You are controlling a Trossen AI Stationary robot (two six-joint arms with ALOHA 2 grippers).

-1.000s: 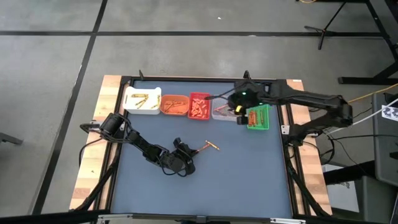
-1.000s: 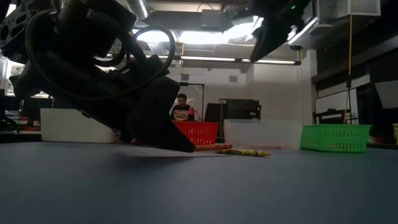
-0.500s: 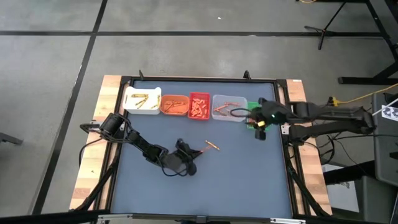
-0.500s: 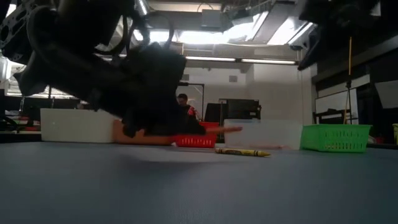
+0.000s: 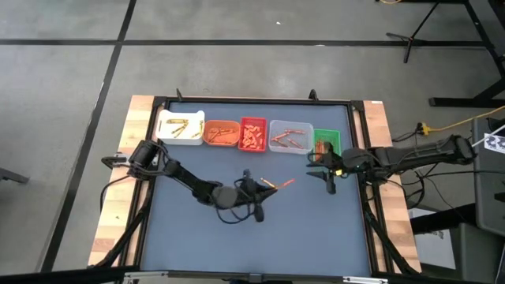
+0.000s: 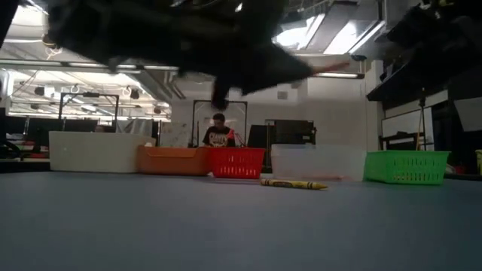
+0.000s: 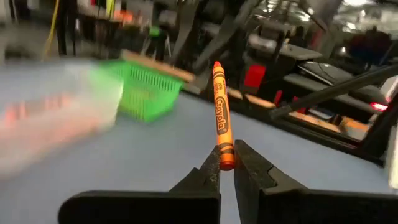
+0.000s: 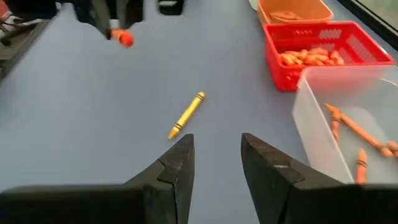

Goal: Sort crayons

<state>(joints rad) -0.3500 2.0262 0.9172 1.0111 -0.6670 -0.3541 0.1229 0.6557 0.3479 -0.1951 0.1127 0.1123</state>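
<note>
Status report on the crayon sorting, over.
Left claw shut on an orange crayon, lifted off the table. Right claw open, empty, raised near the green bin. One yellow crayon loose on the table. Nothing in the way.

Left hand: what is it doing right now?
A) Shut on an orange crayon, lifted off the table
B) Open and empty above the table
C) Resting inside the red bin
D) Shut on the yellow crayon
A: the left hand pinches the orange crayon by its lower end, raised clear of the table, while the yellow crayon lies loose on the mat.
</note>
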